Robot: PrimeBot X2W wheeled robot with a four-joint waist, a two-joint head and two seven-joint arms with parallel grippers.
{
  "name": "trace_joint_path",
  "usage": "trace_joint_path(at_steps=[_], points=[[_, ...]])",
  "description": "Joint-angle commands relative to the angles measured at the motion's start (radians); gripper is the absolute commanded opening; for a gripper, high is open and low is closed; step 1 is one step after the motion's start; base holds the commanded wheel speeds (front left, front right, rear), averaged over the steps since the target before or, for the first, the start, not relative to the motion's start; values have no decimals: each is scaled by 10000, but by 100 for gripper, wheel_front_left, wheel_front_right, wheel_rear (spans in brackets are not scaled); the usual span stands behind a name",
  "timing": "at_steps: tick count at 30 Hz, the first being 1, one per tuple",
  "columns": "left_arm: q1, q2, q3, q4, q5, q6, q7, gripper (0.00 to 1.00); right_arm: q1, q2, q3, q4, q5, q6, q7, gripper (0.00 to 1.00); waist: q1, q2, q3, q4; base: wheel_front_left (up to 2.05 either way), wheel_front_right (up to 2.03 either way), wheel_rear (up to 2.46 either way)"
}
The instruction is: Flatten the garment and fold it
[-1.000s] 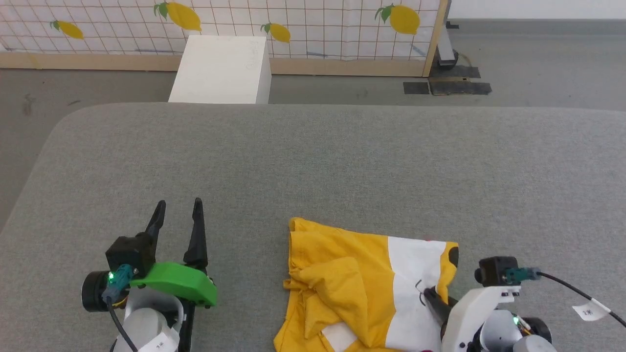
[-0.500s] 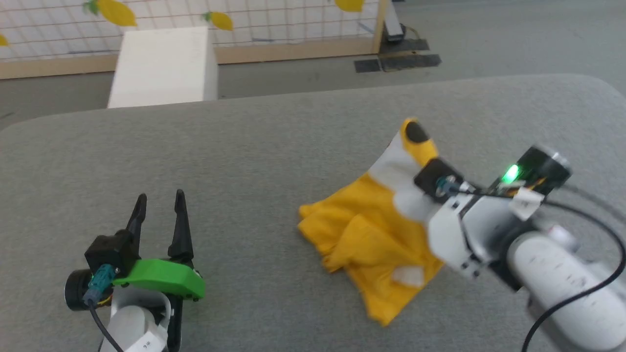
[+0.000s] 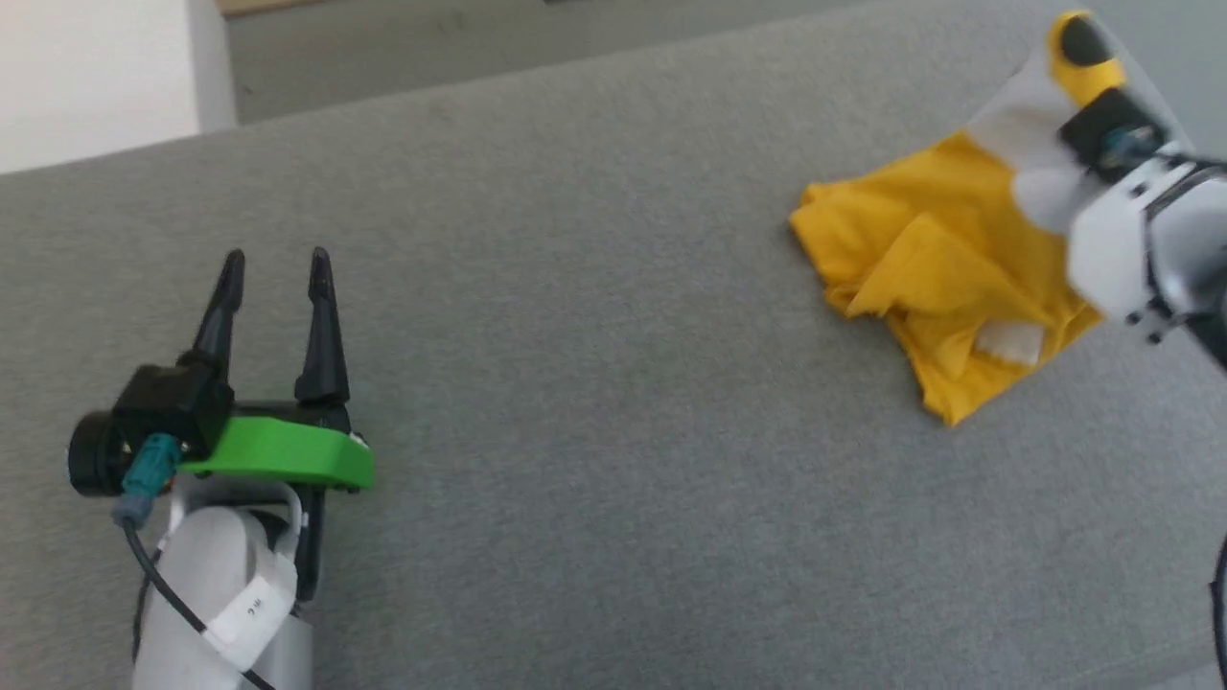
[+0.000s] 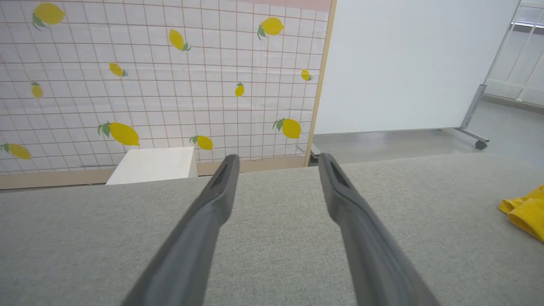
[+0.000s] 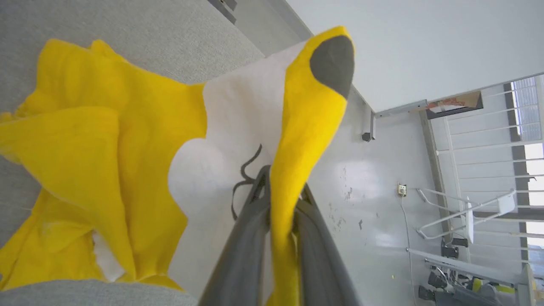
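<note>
Grey fabric worktop (image 3: 594, 402): wide, rounded far corner, spread across head view. Behind it in L wrist view: lemon-print grid screen (image 4: 148, 76), w/ white box (image 4: 153, 163) at its foot.

On worktop, far R in head view: yellow garment (image 3: 920, 259), crumpled. Lower part bunched on surface, upper part w/ white patch raised off it.

Lower L in head view: L hand (image 3: 273, 259), released, fingers spread wide, tips over bare worktop, well apart from garment.

R hand (image 5: 282, 199): clenched on garment, yellow fold pinched btwn both fingers in R wrist view.

Just beside grip: black whisker lines (image 5: 244, 182) on white patch. At tip of raised fold: dark oval patch (image 5: 333, 63).
</note>
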Motion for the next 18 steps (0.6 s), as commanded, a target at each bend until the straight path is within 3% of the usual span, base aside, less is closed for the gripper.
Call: trace_joint_path(at_steps=[1,9,18], points=[[-276,212,4,-14,17,-56,-38,100,-212,102,-405,347,-161,-21,-330,0,-1,-1,1318,-1121,0,0,0],[-464,590,-266,-185,210,-91,76,100,-132,629,-2915,1981,-1294,-21,-1894,0,-1,-1,2111,-1168,0,0,0],[-769,1117,-529,-873,325,-130,615,100,-320,1236,-4867,2982,-2635,-21,-3283,0,-1,-1,2911,-667,0,0,0]])
